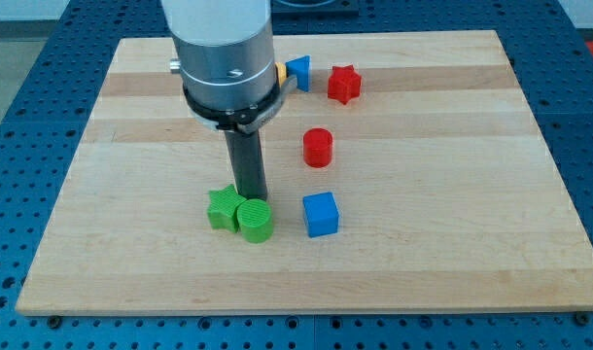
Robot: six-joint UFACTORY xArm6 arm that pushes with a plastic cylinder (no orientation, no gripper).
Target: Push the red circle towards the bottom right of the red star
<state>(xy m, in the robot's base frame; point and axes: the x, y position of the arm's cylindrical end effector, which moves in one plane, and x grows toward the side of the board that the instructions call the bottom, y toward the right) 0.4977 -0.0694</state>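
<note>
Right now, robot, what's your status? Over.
My tip down behind the green star and green cylinder. Red circle untouched, below-left of the red star. Nothing between them. Over.
</note>
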